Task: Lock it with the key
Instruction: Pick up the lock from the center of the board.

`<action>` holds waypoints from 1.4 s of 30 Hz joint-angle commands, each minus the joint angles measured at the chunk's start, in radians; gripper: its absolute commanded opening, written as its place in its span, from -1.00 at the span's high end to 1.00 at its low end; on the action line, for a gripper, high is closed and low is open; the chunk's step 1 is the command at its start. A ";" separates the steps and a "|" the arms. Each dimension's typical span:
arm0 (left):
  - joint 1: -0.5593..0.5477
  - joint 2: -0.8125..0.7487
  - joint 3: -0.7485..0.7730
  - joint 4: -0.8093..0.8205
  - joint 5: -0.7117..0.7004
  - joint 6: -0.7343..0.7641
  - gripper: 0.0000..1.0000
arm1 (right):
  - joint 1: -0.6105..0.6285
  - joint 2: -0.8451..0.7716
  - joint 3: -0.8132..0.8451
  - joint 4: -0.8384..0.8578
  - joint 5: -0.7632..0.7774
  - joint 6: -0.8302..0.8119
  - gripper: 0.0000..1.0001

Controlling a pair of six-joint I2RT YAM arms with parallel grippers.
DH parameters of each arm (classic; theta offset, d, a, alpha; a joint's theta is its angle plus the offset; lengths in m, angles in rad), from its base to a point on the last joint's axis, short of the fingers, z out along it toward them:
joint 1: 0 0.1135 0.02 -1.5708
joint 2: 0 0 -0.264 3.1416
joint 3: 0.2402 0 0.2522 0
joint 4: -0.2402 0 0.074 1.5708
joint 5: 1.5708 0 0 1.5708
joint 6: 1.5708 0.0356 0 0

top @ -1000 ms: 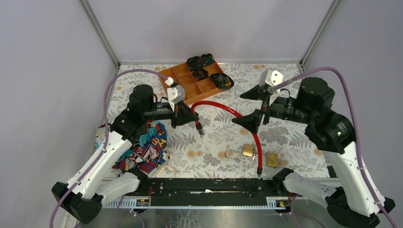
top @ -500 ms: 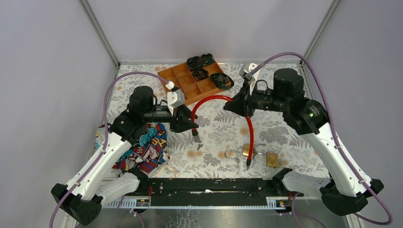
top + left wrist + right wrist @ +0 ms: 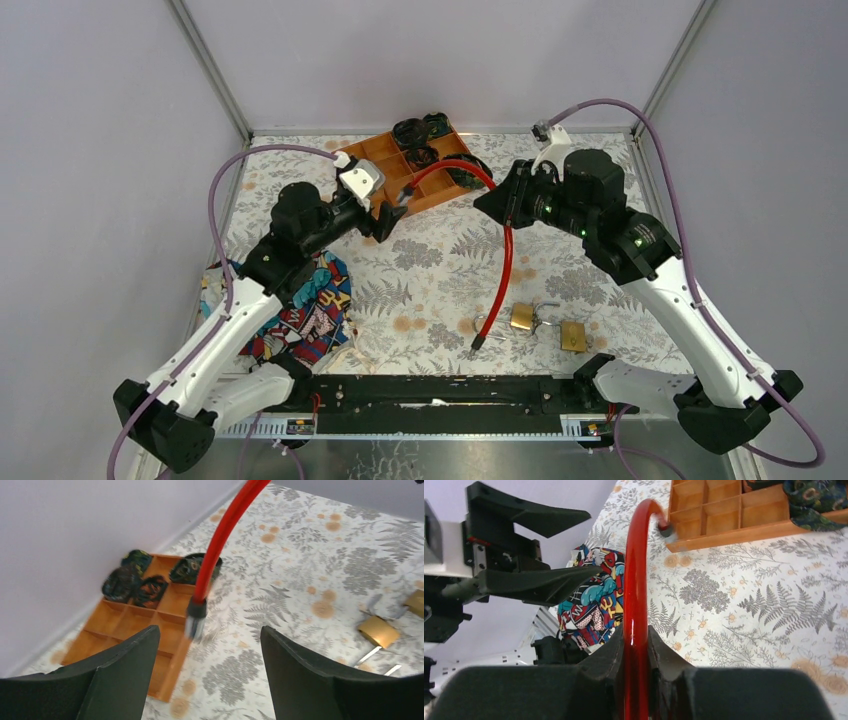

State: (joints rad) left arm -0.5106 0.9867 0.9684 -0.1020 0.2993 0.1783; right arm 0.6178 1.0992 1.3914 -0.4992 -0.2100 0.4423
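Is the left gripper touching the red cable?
Apart. Left wrist view: the red cable ends between the open fingers of the left gripper, gaps on both sides.

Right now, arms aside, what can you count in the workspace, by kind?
Red cable: 1
Brass padlocks: 2
Wooden tray: 1
Dark bundles in the tray: 4
Comic-print cloth: 1
Total: 9

Lab cell: grey walls [image 3: 430, 60], aluminium posts [image 3: 209, 70]
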 commanded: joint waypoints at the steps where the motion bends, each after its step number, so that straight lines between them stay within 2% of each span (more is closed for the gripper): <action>1: -0.006 0.024 0.006 0.145 -0.045 0.178 -0.64 | 0.027 -0.004 0.070 0.023 0.100 0.118 1.00; 6: -0.015 0.071 0.029 0.051 0.196 0.244 -0.73 | 0.040 0.014 0.110 -0.013 0.096 0.118 1.00; 8: -0.038 0.093 0.039 0.054 0.224 0.228 -0.78 | 0.042 0.015 0.119 -0.025 0.110 0.124 1.00; 14: -0.093 0.171 0.056 0.185 0.112 0.207 -0.77 | 0.060 0.001 0.094 0.009 0.095 0.172 1.00; 19: -0.099 0.190 0.044 0.314 -0.054 0.222 -0.53 | 0.066 -0.009 0.062 0.051 0.038 0.185 1.00; 22: -0.112 0.193 0.025 0.358 -0.107 0.246 -0.41 | 0.066 -0.004 0.063 0.057 -0.005 0.181 1.00; 27: -0.120 0.210 0.006 0.414 -0.107 0.280 -0.38 | 0.070 0.006 0.076 0.072 -0.075 0.170 1.00; 32: -0.120 0.234 0.027 0.371 -0.041 0.284 -0.40 | 0.071 0.001 0.083 0.086 -0.111 0.159 1.00; 34: -0.120 0.243 0.032 0.376 -0.056 0.273 -0.23 | 0.071 0.001 0.086 0.092 -0.138 0.149 1.00; 35: -0.120 0.242 0.033 0.385 -0.083 0.270 0.02 | 0.071 0.002 0.089 0.092 -0.157 0.141 1.00; 37: -0.129 0.224 0.047 0.378 -0.120 0.219 0.92 | 0.071 -0.001 0.088 0.106 -0.205 0.122 1.00; 39: -0.135 0.190 0.074 0.319 -0.084 0.138 1.00 | 0.071 -0.010 0.083 0.122 -0.254 0.075 1.00; 41: -0.136 0.148 0.100 0.221 0.055 0.005 1.00 | 0.071 -0.032 0.071 0.125 -0.247 -0.009 1.00; 42: -0.135 0.127 0.107 0.180 0.143 -0.071 1.00 | 0.072 -0.045 0.054 0.132 -0.228 -0.056 0.92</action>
State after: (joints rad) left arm -0.6353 1.2034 0.9981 0.1665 0.2359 0.3538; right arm 0.6800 1.1133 1.4387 -0.4934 -0.3832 0.5232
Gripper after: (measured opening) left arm 0.190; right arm 0.198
